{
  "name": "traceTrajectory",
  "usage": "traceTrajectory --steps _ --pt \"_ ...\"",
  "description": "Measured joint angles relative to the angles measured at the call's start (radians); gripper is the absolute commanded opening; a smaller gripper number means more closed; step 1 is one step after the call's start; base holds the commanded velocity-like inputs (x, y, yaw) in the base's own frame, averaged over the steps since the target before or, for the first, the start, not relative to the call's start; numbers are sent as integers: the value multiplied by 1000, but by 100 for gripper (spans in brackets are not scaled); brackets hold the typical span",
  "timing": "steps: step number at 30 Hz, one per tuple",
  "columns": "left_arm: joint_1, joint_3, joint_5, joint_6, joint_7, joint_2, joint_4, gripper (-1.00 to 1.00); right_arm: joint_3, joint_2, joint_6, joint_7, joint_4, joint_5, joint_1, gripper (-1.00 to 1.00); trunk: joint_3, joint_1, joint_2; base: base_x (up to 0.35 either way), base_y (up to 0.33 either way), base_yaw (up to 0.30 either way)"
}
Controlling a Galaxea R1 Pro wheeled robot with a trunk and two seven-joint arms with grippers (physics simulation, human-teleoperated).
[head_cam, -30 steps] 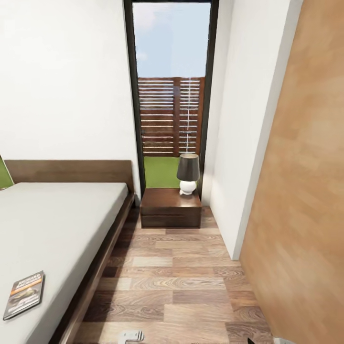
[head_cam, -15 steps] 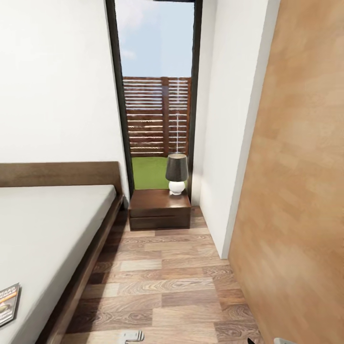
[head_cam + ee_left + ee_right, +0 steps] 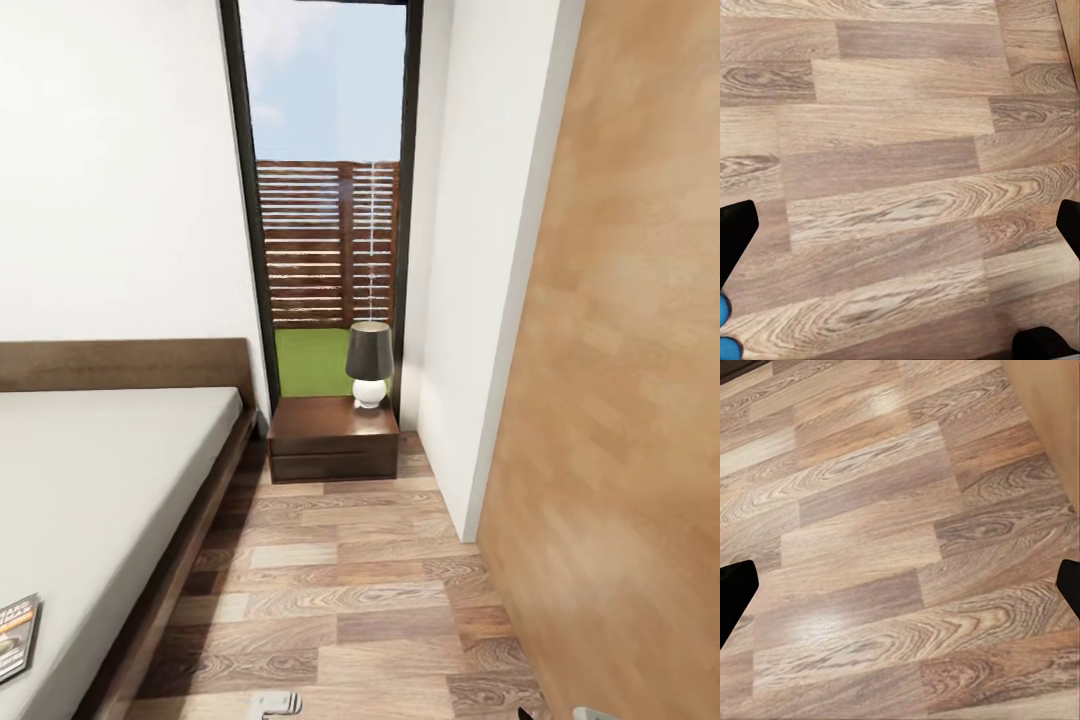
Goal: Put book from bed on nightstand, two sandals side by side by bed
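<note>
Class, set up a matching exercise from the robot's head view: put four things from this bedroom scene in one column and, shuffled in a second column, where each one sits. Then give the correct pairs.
Column one:
1. book
2. table lamp
3. nightstand
4. slatted fence

Column two:
A. outside, seen through the tall window
B. on the floor beside the bed's head end, below the window
C. lying on the grey mattress at the picture's left edge
D. standing on the nightstand's top, at its back right corner

Pairs: 1-C, 2-D, 3-B, 4-A
</note>
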Motion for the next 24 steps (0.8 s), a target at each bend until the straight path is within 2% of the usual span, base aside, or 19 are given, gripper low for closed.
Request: traceTrajectory --steps 6,14,24 --pt "0 0 0 0 0 0 0 100 1 0 0 -1 0 0 0 100 0 0 0 124 -142 0" --pt "0 0 0 0 0 0 0 100 1 0 0 -1 0 0 0 100 0 0 0 41 -20 0" --pt "0 0 0 0 0 0 0 100 1 0 0 -1 0 0 0 100 0 0 0 174 -100 0"
